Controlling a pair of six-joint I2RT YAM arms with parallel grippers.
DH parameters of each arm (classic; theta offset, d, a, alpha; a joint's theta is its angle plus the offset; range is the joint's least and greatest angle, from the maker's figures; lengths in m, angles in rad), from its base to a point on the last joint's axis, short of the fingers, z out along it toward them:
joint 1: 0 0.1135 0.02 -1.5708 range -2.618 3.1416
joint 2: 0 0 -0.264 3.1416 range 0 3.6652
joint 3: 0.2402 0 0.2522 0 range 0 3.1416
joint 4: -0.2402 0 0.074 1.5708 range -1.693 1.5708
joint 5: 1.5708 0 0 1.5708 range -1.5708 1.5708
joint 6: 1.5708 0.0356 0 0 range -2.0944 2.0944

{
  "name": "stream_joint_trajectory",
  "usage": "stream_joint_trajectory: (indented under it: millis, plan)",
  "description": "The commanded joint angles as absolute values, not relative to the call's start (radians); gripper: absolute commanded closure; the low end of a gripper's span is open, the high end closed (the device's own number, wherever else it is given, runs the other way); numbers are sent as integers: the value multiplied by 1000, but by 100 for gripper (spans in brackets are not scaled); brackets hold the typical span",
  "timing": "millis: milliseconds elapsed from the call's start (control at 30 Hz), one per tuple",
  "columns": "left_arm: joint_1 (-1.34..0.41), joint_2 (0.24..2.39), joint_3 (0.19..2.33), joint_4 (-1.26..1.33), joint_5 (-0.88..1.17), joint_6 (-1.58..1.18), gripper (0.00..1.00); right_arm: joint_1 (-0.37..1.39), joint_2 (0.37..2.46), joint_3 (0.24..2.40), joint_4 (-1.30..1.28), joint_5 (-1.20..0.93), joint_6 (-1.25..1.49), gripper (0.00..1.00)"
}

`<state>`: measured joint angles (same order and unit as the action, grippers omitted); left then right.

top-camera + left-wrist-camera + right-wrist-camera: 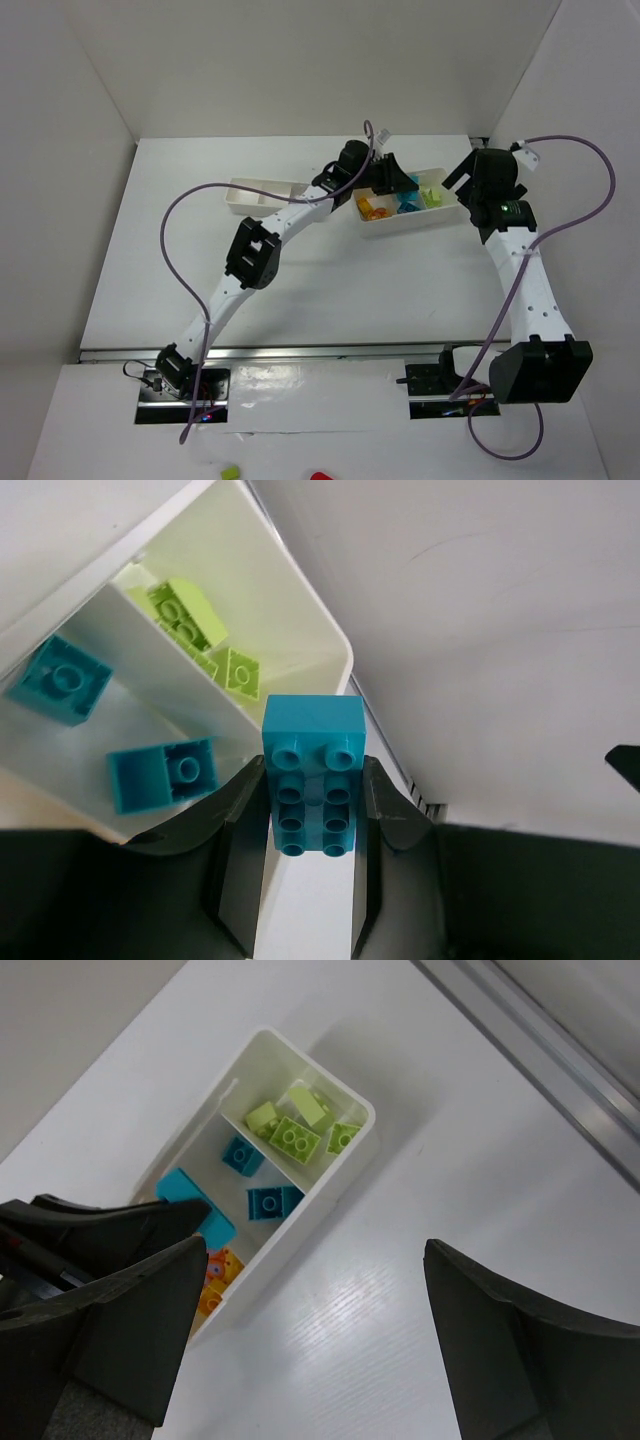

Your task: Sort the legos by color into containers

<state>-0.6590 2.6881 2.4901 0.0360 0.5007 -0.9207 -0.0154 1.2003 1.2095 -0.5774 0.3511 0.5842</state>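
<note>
Left claw (310, 790) clenched on long teal brick (312, 728), over tray (335, 655) on far-right bench (400, 1260). Right claw (315, 1260) spread wide, empty, just right of tray. Lime legos (185, 615) in rightmost compartment, teal legos (160, 775) in middle.

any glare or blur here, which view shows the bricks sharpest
Top external: glare on the glossy white strip by the arm bases. Left wrist: cyan plastic brick in the left gripper is crisp. Right wrist: soft sheen on the white table, open right gripper dark at the edges.
</note>
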Motion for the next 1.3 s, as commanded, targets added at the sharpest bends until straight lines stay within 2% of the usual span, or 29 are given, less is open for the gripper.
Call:
stream_joint_trajectory:
  millis: [0, 67, 100, 133, 167, 200, 233, 267, 567, 667, 733, 867, 1100, 1267]
  plan:
    - [-667, 2712, 2551, 162, 439, -950, 91, -11, 1189, 1213, -653, 348, 592, 4]
    - [-667, 2724, 2551, 178, 439, -960, 81, -11, 1189, 1227, -667, 348, 592, 4]
    - [-667, 2733, 2551, 178, 439, -969, 66, -11, 1199, 1236, -667, 348, 581, 4]
    - [-667, 2734, 2551, 178, 439, -969, 57, -11, 1200, 1236, -667, 348, 581, 4]
    - [-667, 2734, 2551, 178, 424, -969, 44, -11, 1200, 1236, -667, 348, 572, 4]
    - [-667, 2734, 2551, 178, 423, -969, 18, -11, 1210, 1246, -658, 348, 572, 4]
    - [-667, 2734, 2551, 178, 413, -960, 6, -11, 1210, 1246, -658, 348, 572, 4]
    - [-667, 2734, 2551, 187, 413, -960, 0, -11, 1210, 1246, -658, 348, 572, 4]
    - [-667, 2685, 2551, 170, 445, -937, 0, -11, 1210, 1246, -649, 357, 572, 4]
    - [-655, 2611, 2488, 137, 477, -901, 0, -11, 1210, 1246, -649, 357, 562, 0]
    - [-640, 2490, 2372, 137, 531, -876, 0, -20, 1244, 1258, -676, 377, 561, 0]
    - [-592, 2263, 2220, -148, 536, -692, 0, -29, 1318, 1316, -764, 458, 588, 0]
    - [-496, 1726, 1789, -374, 339, -440, 0, -29, 1302, 1246, -765, 520, 598, 0]
    - [-445, 1370, 1470, -422, 79, -353, 0, -29, 1241, 1175, -753, 520, 580, 0]
